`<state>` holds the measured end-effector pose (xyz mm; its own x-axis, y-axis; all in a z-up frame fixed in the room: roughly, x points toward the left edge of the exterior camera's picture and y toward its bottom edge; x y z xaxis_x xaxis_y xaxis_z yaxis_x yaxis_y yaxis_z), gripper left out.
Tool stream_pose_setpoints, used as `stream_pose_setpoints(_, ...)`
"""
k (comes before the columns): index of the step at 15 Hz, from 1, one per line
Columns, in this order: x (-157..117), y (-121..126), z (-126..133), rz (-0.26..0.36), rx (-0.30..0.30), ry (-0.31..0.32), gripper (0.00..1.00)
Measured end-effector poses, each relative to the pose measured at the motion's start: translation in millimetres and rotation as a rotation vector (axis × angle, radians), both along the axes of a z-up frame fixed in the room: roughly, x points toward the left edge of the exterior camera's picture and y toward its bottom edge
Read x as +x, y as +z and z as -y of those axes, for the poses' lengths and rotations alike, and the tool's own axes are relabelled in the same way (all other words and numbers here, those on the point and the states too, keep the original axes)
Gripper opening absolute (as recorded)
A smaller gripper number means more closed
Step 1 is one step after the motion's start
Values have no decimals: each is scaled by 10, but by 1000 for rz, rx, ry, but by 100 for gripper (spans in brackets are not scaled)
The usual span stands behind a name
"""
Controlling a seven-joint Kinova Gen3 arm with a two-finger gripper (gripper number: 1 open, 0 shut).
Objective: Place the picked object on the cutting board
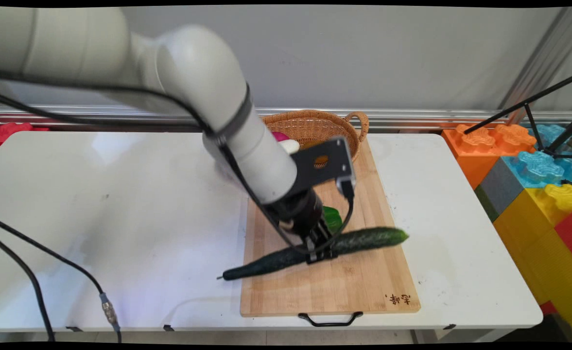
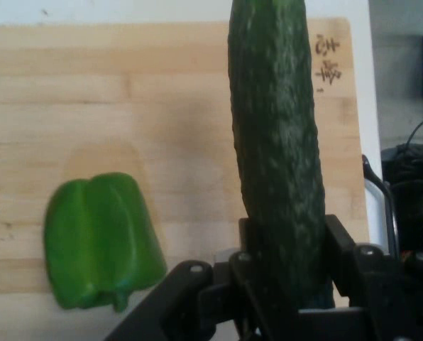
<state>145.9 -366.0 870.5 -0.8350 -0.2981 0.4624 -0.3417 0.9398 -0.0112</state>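
A long dark green cucumber (image 1: 363, 239) hangs a little above the wooden cutting board (image 1: 358, 287), lying roughly level with its stem end out past the board's left edge. My gripper (image 1: 320, 250) is shut on the cucumber near its middle. In the hand view the cucumber (image 2: 277, 142) runs up between the two black fingers (image 2: 341, 245). A green bell pepper (image 2: 98, 241) lies on the board (image 2: 126, 106) beside the gripper; in the main view the pepper (image 1: 333, 217) peeks out just behind the hand.
A wicker basket (image 1: 315, 127) stands at the board's far end with pink and pale things inside, partly hidden by the arm. Big coloured blocks (image 1: 533, 170) are stacked off the table's right side. Black cables (image 1: 38, 272) cross the table's left front.
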Motion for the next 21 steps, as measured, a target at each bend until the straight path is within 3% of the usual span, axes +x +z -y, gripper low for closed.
stream_pose_setpoints(6,-110,-508,-45,23,-5,-11,0)
stream_pose_setpoints(15,-201,-892,0,40,-28,-23,0)
stream_pose_setpoints(16,-205,-916,4,42,-30,-26,100)
stream_pose_setpoints(21,-277,-940,-17,65,52,-22,100)
